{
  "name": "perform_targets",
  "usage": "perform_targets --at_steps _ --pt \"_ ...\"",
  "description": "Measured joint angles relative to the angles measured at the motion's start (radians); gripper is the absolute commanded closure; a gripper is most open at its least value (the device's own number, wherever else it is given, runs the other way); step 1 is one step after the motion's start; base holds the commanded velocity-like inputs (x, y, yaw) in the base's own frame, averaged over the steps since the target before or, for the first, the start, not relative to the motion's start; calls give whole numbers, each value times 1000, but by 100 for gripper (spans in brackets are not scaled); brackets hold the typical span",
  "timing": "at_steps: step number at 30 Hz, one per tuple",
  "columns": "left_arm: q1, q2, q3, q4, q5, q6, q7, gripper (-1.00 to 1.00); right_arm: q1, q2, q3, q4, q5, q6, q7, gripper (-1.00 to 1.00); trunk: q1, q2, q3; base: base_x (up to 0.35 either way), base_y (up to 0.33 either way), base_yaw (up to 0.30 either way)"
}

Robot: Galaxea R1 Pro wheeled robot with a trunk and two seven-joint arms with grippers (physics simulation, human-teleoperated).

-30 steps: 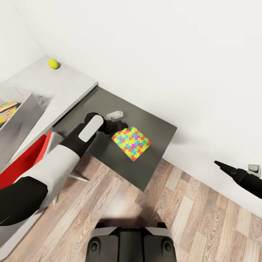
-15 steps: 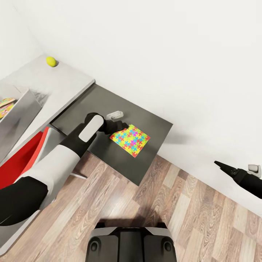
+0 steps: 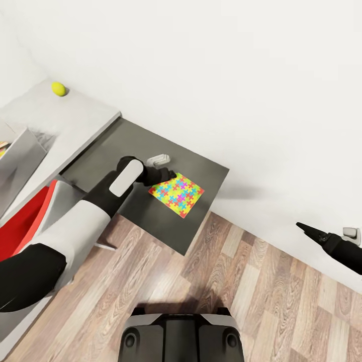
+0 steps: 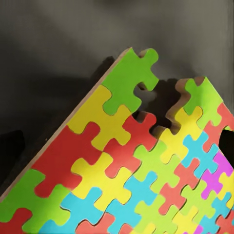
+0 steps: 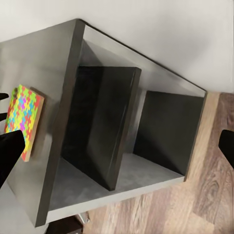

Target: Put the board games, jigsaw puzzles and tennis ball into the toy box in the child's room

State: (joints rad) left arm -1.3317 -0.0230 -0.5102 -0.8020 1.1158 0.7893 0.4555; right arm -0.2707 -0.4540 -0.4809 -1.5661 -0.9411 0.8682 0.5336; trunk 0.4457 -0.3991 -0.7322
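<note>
My left gripper (image 3: 168, 176) pinches one corner of the jigsaw puzzle (image 3: 177, 194) above the dark table (image 3: 201, 168), so I should carry it level and slowly; my right gripper (image 3: 301, 227) hangs idle, opening unclear.

red chair (image 3: 22, 223) beside desk | wood-plank floor (image 3: 261, 301) | white wall (image 3: 226, 75)
</note>
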Motion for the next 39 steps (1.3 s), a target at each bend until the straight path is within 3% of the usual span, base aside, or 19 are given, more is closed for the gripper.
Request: perform_targets --at_steps 11,20,39 --pt "0 -3 0 2 9 0 -4 -100 0 0 0 0 0 0 0 -100 0 0 0 0 0 -25" --pt "0 -24 0 3 22 -2 -19 -100 0 0 -1 1 0 0 0 -100 4 0 0 -40 -35 -3" --pt "0 -26 0 4 17 0 -22 -100 0 0 -1 2 0 0 -1 -100 3 0 0 -36 -38 0"
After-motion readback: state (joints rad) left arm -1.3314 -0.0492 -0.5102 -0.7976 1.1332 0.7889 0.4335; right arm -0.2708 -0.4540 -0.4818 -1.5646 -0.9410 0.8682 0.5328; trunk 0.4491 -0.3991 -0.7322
